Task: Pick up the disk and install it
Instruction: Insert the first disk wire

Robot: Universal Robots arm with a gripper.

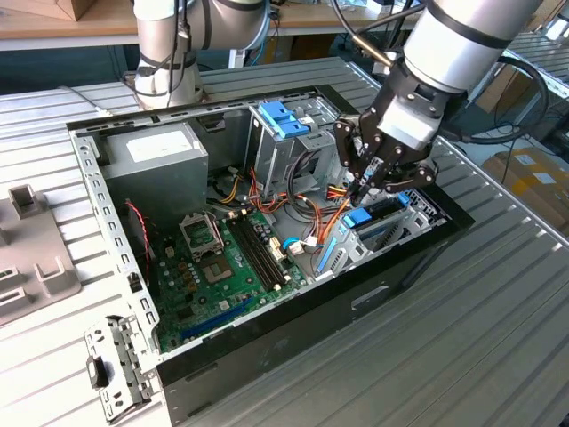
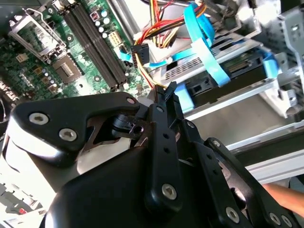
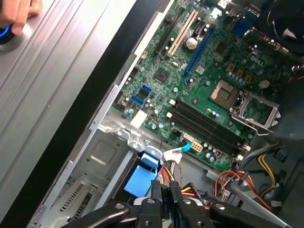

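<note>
The disk (image 1: 384,213) lies in the drive bay at the end of the open computer case (image 1: 267,356) on the exterior view's right, dark, with blue rails and a blue tab (image 1: 357,218). My gripper (image 1: 364,191) hangs just above that tab end, fingers almost closed and something held between them. In the second wrist view the almost shut fingertips (image 2: 167,89) point at the disk (image 2: 216,88), which sits in its metal cage under blue ribbon cables. The blue tab (image 3: 140,180) shows right beside the gripper (image 3: 164,187) in the first wrist view.
A green motherboard (image 1: 213,267) covers the case floor. Red, orange and yellow cables (image 1: 302,209) run close to the gripper. A grey power supply (image 1: 156,156) and a drive cage with a blue latch (image 1: 283,118) stand behind. A person's hand (image 3: 14,14) rests on the table.
</note>
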